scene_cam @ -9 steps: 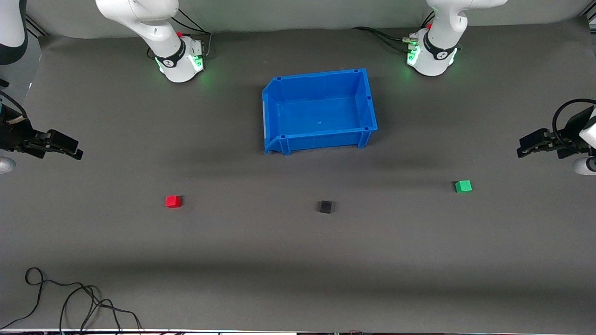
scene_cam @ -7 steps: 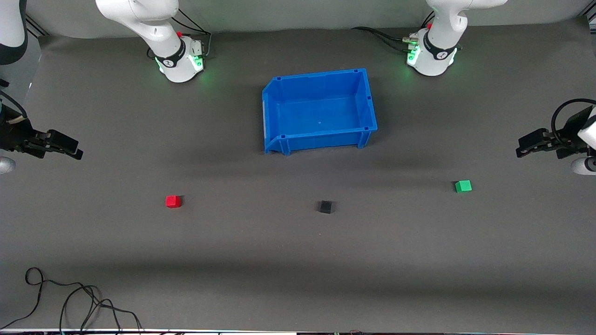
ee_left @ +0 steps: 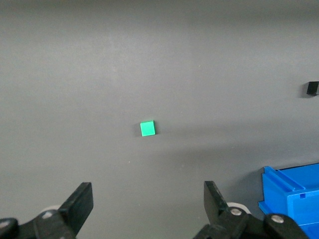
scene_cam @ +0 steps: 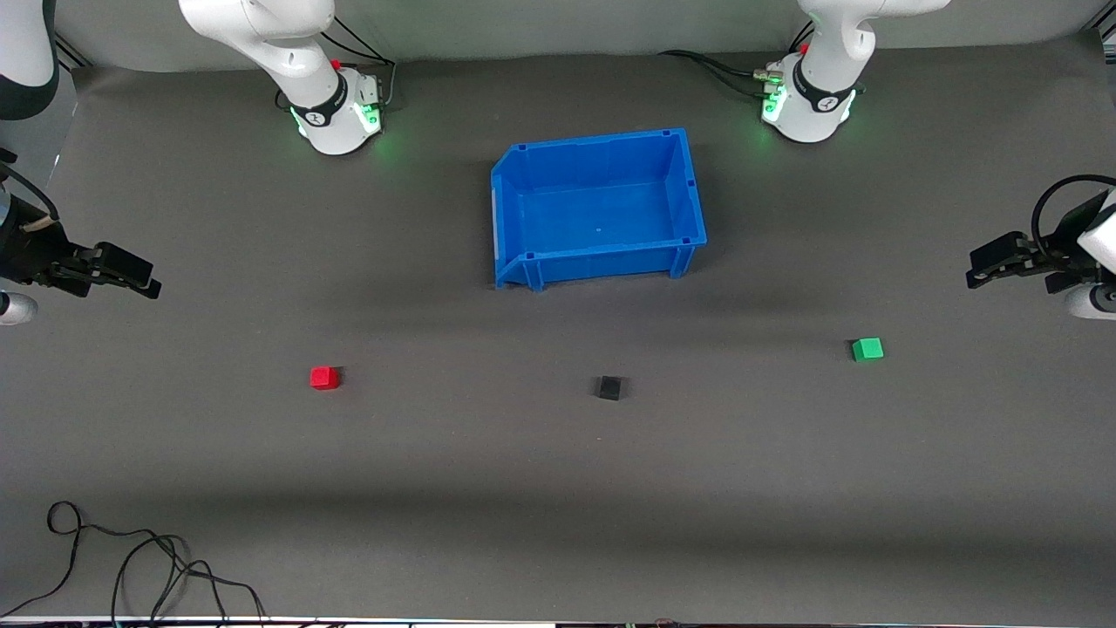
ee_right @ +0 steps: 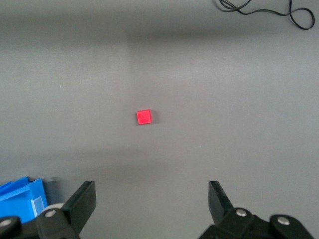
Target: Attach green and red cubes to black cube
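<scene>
Cut off at frame edges: both arms. Open blue plastic bin (scene_cam: 598,208) near the base edge, holding nothing. Dark grey matte table (scene_cam: 558,488); black cable (scene_cam: 131,567) at a front corner. Small red cube (scene_cam: 324,377), matte black cube (scene_cam: 609,387), green cube (scene_cam: 867,349) well apart in a row. Left gripper (ee_left: 148,211) and right gripper (ee_right: 151,206) aloft at table ends, fingers spread.

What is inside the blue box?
Nothing: the blue box shows only its bare blue floor, and no part of the floor is covered. The red cube, black cube and green cube sit outside on the table.
</scene>
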Available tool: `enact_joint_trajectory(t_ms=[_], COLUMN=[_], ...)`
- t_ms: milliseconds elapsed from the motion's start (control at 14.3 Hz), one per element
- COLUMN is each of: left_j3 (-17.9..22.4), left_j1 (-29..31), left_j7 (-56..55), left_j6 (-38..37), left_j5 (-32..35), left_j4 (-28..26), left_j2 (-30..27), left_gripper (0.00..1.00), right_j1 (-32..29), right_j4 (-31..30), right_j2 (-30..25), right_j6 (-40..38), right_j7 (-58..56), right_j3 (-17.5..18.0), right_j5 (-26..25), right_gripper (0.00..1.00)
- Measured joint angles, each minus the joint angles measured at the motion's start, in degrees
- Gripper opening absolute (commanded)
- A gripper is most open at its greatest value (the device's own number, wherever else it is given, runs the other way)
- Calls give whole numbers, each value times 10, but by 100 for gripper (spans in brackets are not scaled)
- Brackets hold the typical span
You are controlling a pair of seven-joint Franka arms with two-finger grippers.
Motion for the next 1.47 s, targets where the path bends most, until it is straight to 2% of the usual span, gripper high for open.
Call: enact_joint_trajectory(t_ms=[210,490,629,699,769,909,1189,1329,1469], left_j3=[2,-5,-6,-6,-6,-5,-4,-4,-5], left_j1=[32,28,20,20,20,21,22,23,23], left_j7=[-24,-112,-120,-112,-97,-78,-67,-59,-57], left_j6=[23,95,142,171,200,241,280,304,315], left_j5=[-1,0,1,2,2,2,3,3,4], left_j4=[-14,-50,-85,-107,-130,-163,-173,-174,-175], left_j2=[35,85,107,118,129,159,220,240,254], left_gripper=[99,99,99,93,92,91,73,67,66], right_j1=[0,-1,-3,-5,-9,-21,-59,-62,-56], right_j4=[3,35,37,37,36,27,-2,-10,-33], right_j2=[2,30,54,67,81,107,180,224,258], right_j6=[1,1,1,1,1,0,11,49,112], right_j7=[54,306,448,504,545,585,592,592,589], right_j3=[-2,-7,-13,-19,-24,-32,-38,-38,-36], right_j5=[24,44,84,108,129,171,256,279,299], right_gripper=[100,100,100,100,100,100,100,100,100])
